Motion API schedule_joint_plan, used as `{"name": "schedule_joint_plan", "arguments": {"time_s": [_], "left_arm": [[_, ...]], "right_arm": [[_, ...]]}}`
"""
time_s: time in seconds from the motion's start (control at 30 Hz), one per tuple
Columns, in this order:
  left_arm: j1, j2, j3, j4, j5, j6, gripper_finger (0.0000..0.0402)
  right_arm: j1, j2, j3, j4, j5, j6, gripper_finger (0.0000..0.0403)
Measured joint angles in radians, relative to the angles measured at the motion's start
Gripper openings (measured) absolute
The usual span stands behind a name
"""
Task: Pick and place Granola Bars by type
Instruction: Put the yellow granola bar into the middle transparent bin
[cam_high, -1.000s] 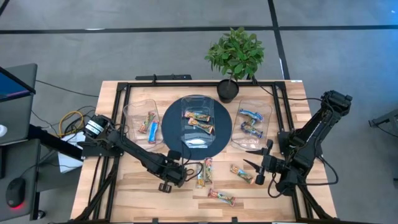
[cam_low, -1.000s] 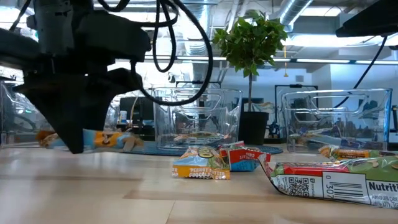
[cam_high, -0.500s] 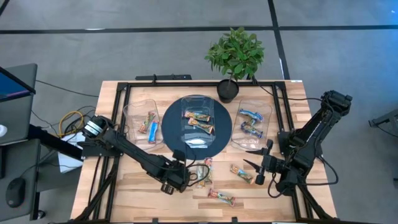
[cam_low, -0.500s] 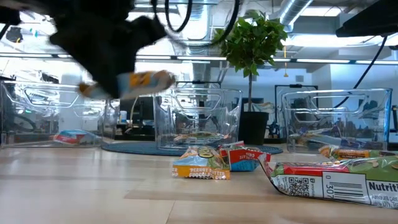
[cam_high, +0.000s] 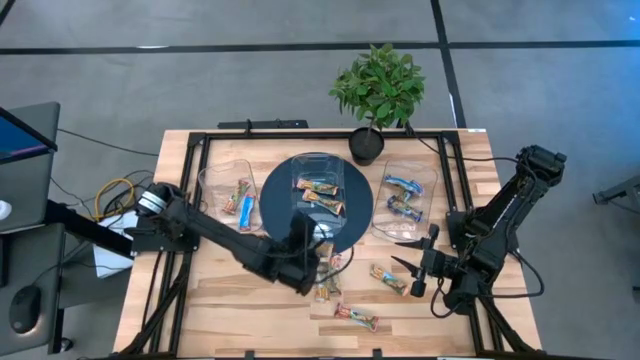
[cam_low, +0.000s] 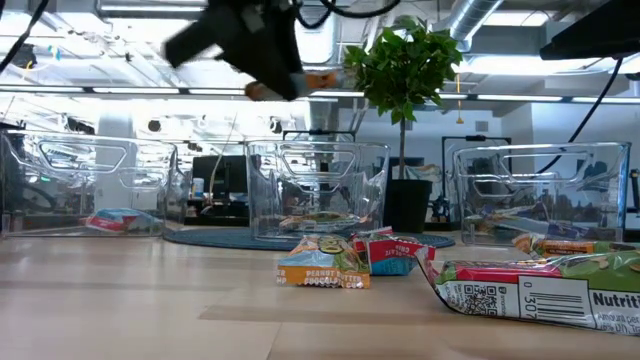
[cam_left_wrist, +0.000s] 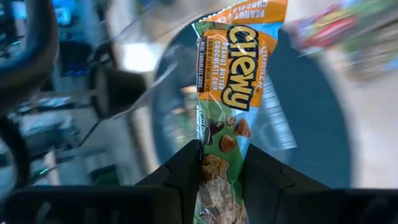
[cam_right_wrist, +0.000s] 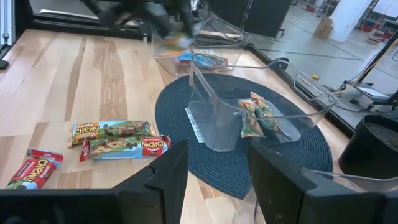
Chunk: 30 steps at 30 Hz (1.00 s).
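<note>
My left gripper (cam_high: 316, 252) is raised above the table's middle, shut on an orange and green "Chewy" granola bar (cam_left_wrist: 236, 81); the bar sticks out beyond the fingers (cam_low: 322, 78). Under it lie the dark round mat (cam_high: 275, 205) and the front of the centre tub (cam_high: 318, 195). More granola bars lie loose on the wood: a pair (cam_high: 328, 282), one nearer the front (cam_high: 355, 317), one to the right (cam_high: 388, 278). My right gripper (cam_high: 410, 262) hangs open and empty at the table's right front.
Three clear tubs hold bars: the left tub (cam_high: 235, 198), the centre one, and the right tub (cam_high: 405, 198). A potted plant (cam_high: 378, 95) stands at the back. A black frame (cam_high: 190, 200) runs around the table's edges.
My left gripper has risen from the table with the bar and swung right, towards the centre tub. The right arm has not moved.
</note>
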<state>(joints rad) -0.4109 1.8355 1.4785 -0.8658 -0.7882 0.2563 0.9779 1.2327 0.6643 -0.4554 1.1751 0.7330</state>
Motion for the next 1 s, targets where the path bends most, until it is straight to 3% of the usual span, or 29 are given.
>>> {"name": "schedule_joint_plan", "arguments": {"time_s": [0.17,0.37,0.67,1.0], "left_arm": [[0.104,0.000,0.001,0.000,-0.043,0.032,0.0093],[0.262,0.000,0.001,0.015,0.045,0.049,0.0093],[0.449,0.000,0.001,0.143,0.306,0.103,0.0093],[0.542,0.000,0.001,0.177,0.522,0.103,0.0093]], "right_arm": [[0.000,0.000,0.000,0.000,0.000,0.000,0.0159],[0.000,0.000,0.000,-0.001,0.000,0.000,0.0159],[0.000,0.000,0.000,-0.007,0.000,0.000,0.0159],[0.000,0.000,0.000,-0.007,0.000,0.000,0.0159]]}}
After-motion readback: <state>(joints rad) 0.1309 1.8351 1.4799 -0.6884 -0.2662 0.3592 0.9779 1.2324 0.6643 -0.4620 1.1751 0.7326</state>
